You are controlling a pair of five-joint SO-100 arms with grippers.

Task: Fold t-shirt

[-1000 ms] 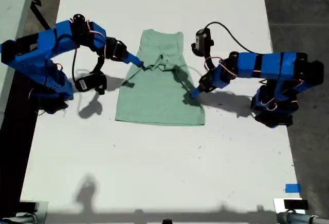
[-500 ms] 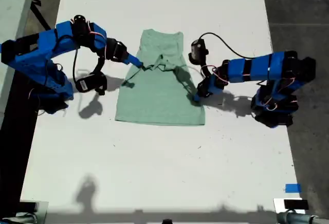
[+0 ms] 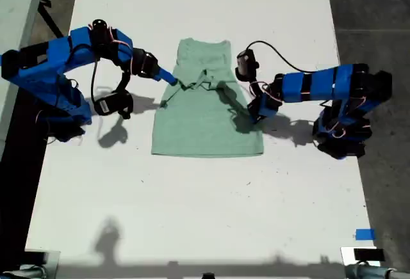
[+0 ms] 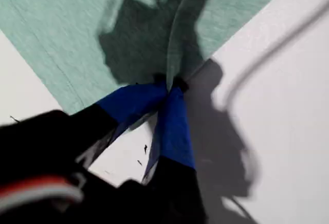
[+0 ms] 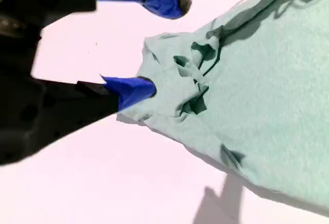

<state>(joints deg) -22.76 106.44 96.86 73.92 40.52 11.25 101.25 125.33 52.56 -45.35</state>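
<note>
T-shirt (image 3: 206, 122): table centre in the exterior view, bunched at its 10 o'clock.
First gripper (image 4: 169, 84): clenched on the 3 o'clock edge.
Second gripper (image 5: 164, 44): released, at the bunch.
Handling: likely best to re-pinch the bunch, then carry both edges level.

t-shirt (image 3: 206, 122): pale mint green, plain
table (image 3: 192, 215): white
arms (image 3: 57, 58): blue with black joints
fingers (image 4: 172, 126): blue

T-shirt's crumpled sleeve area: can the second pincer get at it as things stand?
Probably yes. My second pincer is open, with one finger against the crumpled cloth of the t-shirt, and nothing lies between them. My first pincer is shut on the shirt's opposite edge, out of the way.
</note>
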